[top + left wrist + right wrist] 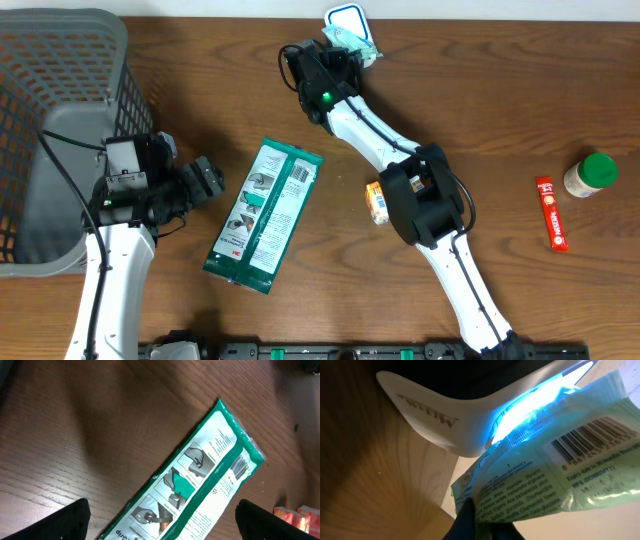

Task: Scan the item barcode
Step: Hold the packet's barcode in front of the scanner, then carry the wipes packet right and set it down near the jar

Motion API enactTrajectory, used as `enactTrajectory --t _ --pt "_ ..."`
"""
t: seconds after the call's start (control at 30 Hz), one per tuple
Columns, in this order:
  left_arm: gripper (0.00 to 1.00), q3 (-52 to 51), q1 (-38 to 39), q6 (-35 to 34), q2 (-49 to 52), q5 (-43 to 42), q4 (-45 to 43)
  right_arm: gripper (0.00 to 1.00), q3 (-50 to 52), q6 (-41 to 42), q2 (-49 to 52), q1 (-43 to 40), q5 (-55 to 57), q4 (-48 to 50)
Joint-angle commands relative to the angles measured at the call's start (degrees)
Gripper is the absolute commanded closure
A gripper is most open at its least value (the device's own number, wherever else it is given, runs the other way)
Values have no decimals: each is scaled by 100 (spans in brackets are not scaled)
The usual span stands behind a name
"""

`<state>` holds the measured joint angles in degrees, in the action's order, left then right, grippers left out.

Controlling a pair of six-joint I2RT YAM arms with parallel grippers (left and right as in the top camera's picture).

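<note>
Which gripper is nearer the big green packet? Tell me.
Left. The left gripper hangs open beside the green packet; the right gripper is far off, shut on a small pouch at the scanner.

The left arm [110,280] and right arm [468,285] are showing white tubes linked by bulky black joints [425,195]. A thin black cable [57,165] is looping beside the left one. A small green light [326,97] is glowing on the right one. The left arm's fingers [70,522] are showing matte black.
</note>
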<state>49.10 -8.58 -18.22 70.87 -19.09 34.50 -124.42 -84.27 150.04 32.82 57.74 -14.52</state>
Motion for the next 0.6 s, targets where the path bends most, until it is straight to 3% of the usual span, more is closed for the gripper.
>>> enactTrajectory --t 0.0,0.13,0.3,0.43,0.57 --pt "7 35 -52 -72 22 76 17 99 -4 -452 105 -26 201 437" --pt "7 35 -52 -72 22 76 17 99 -7 -455 -42 -24 483 1705" --pt "7 35 -50 -70 24 76 17 99 -7 -28 -752 -24 481 1499" --pt "7 35 -52 -72 22 76 17 99 -7 1196 -1550 -24 192 26" --pt "7 35 -52 -72 22 76 17 99 -7 3034 -2527 -83 -811 -2507"
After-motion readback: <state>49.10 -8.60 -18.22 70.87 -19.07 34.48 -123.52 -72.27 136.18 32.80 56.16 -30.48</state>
